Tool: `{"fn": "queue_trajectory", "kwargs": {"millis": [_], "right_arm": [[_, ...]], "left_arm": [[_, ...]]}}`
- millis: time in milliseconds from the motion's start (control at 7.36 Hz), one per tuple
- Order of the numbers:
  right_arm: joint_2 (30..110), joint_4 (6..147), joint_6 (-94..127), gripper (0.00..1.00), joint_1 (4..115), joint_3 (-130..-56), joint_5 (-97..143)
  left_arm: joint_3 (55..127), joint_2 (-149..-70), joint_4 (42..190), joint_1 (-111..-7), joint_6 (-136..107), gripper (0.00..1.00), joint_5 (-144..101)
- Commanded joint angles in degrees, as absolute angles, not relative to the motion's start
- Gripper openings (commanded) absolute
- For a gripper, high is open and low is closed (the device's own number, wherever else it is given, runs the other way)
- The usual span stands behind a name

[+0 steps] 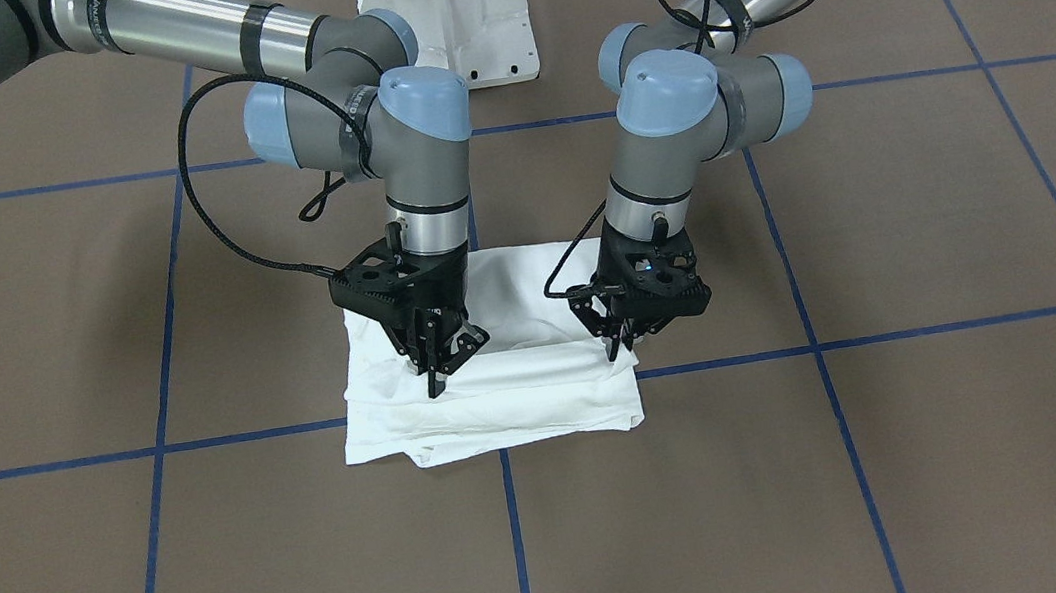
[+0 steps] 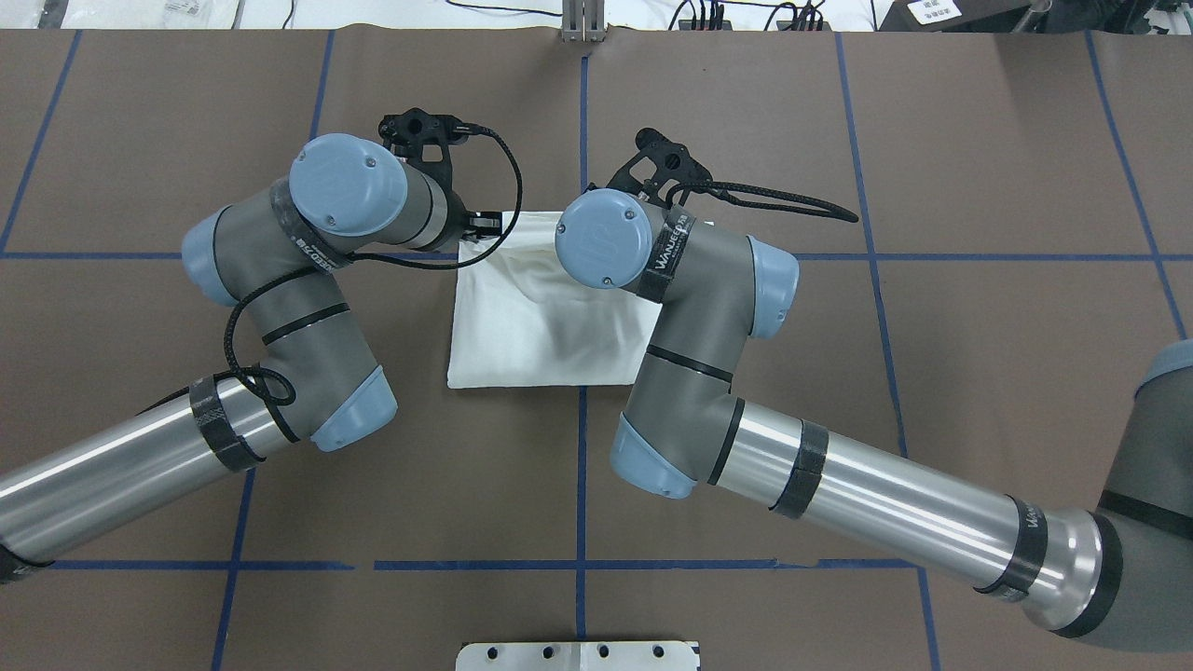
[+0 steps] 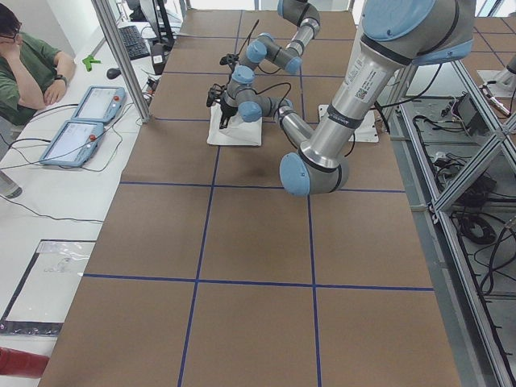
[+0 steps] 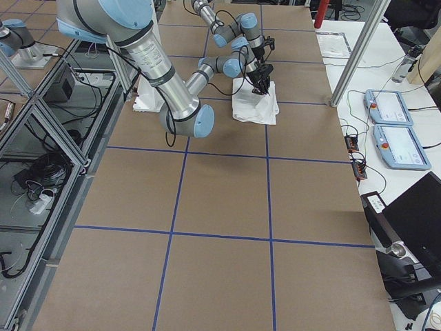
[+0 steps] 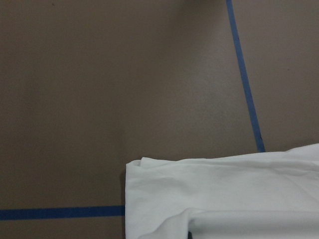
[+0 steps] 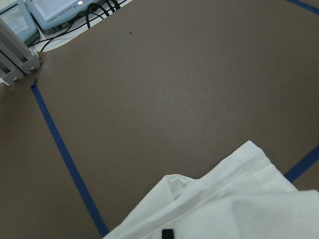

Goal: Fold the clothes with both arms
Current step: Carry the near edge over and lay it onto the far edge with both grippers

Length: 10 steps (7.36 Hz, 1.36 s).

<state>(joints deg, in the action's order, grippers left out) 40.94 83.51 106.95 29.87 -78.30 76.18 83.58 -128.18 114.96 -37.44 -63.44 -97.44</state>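
The white shirt lies folded into a small rectangle on the brown table, also seen in the overhead view. Both arms reach down over its operator-side edge. My right gripper stands tilted over the shirt's corner with its fingers nearly closed, the lower fingertip touching the cloth. My left gripper points down at the opposite corner, fingertips on the cloth; how far apart they are I cannot make out. The left wrist view shows a flat folded corner of the shirt. A rumpled corner of the shirt fills the bottom of the right wrist view.
The white pedestal base stands behind the shirt. Blue tape lines cross the brown table. Beyond the table edge on the operators' side are two tablets, a metal post and a seated person.
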Motion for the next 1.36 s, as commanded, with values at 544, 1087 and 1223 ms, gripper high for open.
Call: {"fn": "queue_trajectory", "kwargs": {"millis": [544, 1087, 1223], "right_arm": [[38.8, 83.0, 100.7, 1.00, 28.6, -75.7, 77.4], [33.2, 82.8, 98.9, 0.84, 31.9, -63.0, 77.1], [33.2, 82.9, 97.7, 0.77, 32.3, -62.8, 77.1]], "left_arm": [[83.4, -125.2, 120.3, -44.2, -45.9, 1.00, -104.8], [83.4, -123.5, 123.0, -44.6, -45.6, 1.00, -104.9], [83.3, -123.5, 123.0, -44.6, -45.7, 1.00, -104.9]]}}
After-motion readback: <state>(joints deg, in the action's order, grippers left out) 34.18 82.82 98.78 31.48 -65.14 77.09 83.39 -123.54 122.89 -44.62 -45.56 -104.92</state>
